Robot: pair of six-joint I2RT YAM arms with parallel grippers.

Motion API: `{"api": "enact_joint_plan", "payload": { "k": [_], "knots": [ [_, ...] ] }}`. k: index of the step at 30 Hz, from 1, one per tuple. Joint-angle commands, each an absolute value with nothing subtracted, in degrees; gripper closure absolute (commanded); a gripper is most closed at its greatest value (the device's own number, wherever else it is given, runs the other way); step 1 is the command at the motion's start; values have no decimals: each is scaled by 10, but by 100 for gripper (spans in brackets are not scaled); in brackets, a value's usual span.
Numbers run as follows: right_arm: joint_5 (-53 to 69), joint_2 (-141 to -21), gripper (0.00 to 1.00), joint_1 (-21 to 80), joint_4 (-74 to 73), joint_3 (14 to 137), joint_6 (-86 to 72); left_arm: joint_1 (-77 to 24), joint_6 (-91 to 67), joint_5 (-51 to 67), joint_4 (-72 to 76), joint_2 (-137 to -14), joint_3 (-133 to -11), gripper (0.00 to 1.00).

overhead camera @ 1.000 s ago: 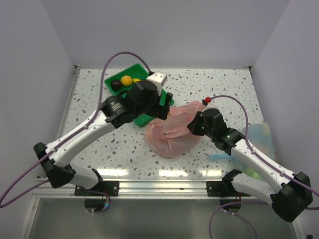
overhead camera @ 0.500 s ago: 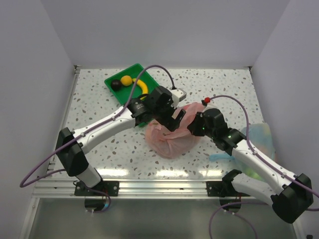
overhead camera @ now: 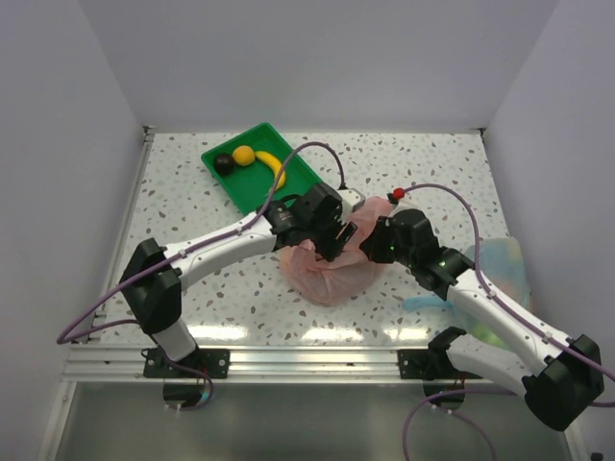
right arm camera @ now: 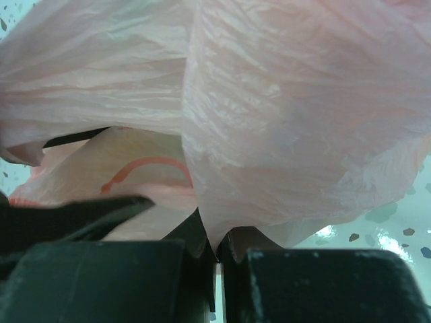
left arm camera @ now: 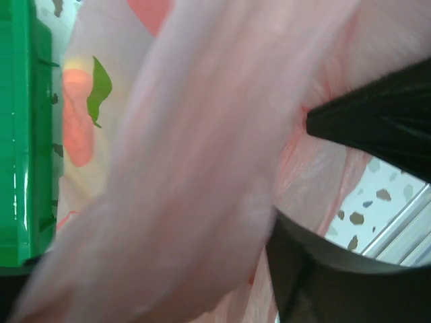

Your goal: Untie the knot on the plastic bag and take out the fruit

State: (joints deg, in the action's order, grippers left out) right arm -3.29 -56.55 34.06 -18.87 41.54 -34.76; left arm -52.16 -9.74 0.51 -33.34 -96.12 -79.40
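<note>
My right gripper (right arm camera: 217, 252) is pinching a fold of the bag (overhead camera: 332, 274): the two jaws are pressing together with only thin pink plastic between them, and the crinkled film is billowing up over them and filling my right wrist view. From above, that gripper is sitting at the bag's right side, well above the table.

My left gripper (overhead camera: 338, 238) is hanging over the top of the bag, just beside the right one, with my left arm stretching across from the near left. Its jaws are standing apart. One black finger (left arm camera: 377, 114) is showing at the bottom right of the left wrist view and the other at the bottom left, with a blurred band of pink plastic running across in front. I cannot tell whether either finger is touching the plastic. An orange patch with a green leaf shape is showing at the left of that view; I cannot tell whether it is print or something inside.

The bag is lying in the middle of the table (overhead camera: 432, 163), bunched into a rounded heap. I cannot pick out the knot in any view, nor what is inside.

The tray (overhead camera: 252, 187) is sitting behind and to the left of the bag, near it. In its far end a dark ball (overhead camera: 223, 163), a yellow fruit (overhead camera: 244, 154) and a banana (overhead camera: 274, 165) are lying close together. A pale blue bag (overhead camera: 504, 257) is lying at the right edge, partly under my right arm
</note>
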Motion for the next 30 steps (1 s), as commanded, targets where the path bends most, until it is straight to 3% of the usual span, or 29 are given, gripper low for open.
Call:
{"api": "enact_joint_plan", "payload": {
  "k": [1,2,3,5,6,7,9,17,21,30],
  "knots": [
    [-24,-553,99,340,-188,430,-348,-521,-105,-37,-283,-959,-788,36],
    [-25,-548,98,341,-189,425,-351,-518,-110,-55,-280,-958,-787,44],
    [-26,-545,96,340,-192,423,-353,-514,-120,-60,-275,-955,-785,63],
    [-40,-534,94,340,-212,420,-354,-496,-134,-57,-269,-950,-778,81],
    [-48,-531,94,340,-221,418,-357,-488,-151,-56,-259,-947,-773,95],
    [-56,-527,94,340,-240,416,-358,-481,-160,-55,-255,-944,-765,100],
    [-87,-513,100,339,-262,409,-366,-462,-184,-48,-242,-936,-757,100],
    [-124,-479,100,290,-424,389,-410,-378,-287,-43,-212,-927,-718,100],
    [-75,-466,100,234,-487,374,-410,-333,-362,-29,-208,-938,-717,100],
    [-62,-442,100,229,-550,399,-404,-290,-438,63,-169,-957,-699,100]
  ]
}}
